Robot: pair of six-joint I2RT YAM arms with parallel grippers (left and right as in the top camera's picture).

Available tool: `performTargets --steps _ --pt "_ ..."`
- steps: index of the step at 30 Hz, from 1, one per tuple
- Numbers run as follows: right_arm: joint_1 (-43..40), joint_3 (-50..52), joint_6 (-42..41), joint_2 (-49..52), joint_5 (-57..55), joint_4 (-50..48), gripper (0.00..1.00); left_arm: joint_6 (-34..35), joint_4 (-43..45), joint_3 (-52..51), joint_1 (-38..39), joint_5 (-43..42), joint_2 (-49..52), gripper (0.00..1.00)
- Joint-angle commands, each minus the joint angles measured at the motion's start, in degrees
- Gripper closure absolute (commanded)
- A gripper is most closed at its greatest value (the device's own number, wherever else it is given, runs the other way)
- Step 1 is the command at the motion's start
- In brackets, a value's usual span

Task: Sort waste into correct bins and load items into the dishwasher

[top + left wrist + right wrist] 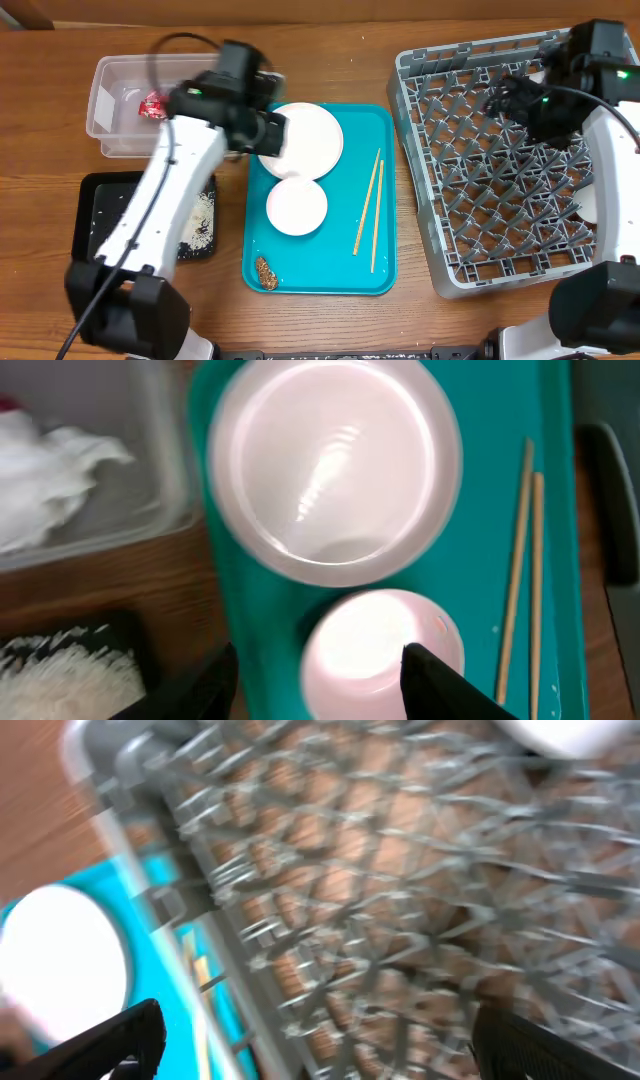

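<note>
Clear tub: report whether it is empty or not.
Not empty: the clear tub has a red wrapper inside; left wrist view shows a white napkin in it.

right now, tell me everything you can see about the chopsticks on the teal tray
The pair of wooden chopsticks is two thin, straight, pale tan sticks lying flat on the right part of the teal tray, running along its length. Their far ends sit close together and their near ends splay slightly apart. They rest only on the tray, clear of the white plate and small white bowl to their left. Nothing grips them.
</note>
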State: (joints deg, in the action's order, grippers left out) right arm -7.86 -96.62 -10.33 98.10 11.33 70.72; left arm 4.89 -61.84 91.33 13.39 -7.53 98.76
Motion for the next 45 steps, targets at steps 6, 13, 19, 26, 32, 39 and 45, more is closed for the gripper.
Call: performTargets --steps 6,13,19,26,32,39,45 --pt "17.38 -0.2 3.32 -0.07 5.66 -3.39 0.0 11.43 -5.6 1.57 -15.43 0.44 -3.1 0.44" --pt "33.38 -0.17 3.06 4.26 3.74 -5.31 0.0 13.35 -7.1 1.55 -19.54 0.46 -3.1 0.41" --pt "39.67 -0.09 1.62 10.21 3.74 -5.42 0.0 13.35 -7.08 1.55 -19.52 0.46 -3.1 0.38" --pt "43.52 -0.09 -0.98 18.25 3.74 -5.75 0.16 13.35 -7.1 1.55 -18.95 0.46 -3.1 0.37" --pt "44.13 -0.09 -4.39 24.5 3.74 -5.84 0.51 13.31 -7.13 1.55 -18.97 0.5 -3.1 0.36" --pt "44.06 -0.09 -4.7 25.07 3.72 -5.79 0.87 13.31 -7.04 1.55 -18.97 0.52 -3.1 0.35" --pt "43.87 -0.11 -4.72 25.03 3.76 -5.35 0.96 13.31 -6.91 1.55 -18.97 0.5 -3.1 0.35"
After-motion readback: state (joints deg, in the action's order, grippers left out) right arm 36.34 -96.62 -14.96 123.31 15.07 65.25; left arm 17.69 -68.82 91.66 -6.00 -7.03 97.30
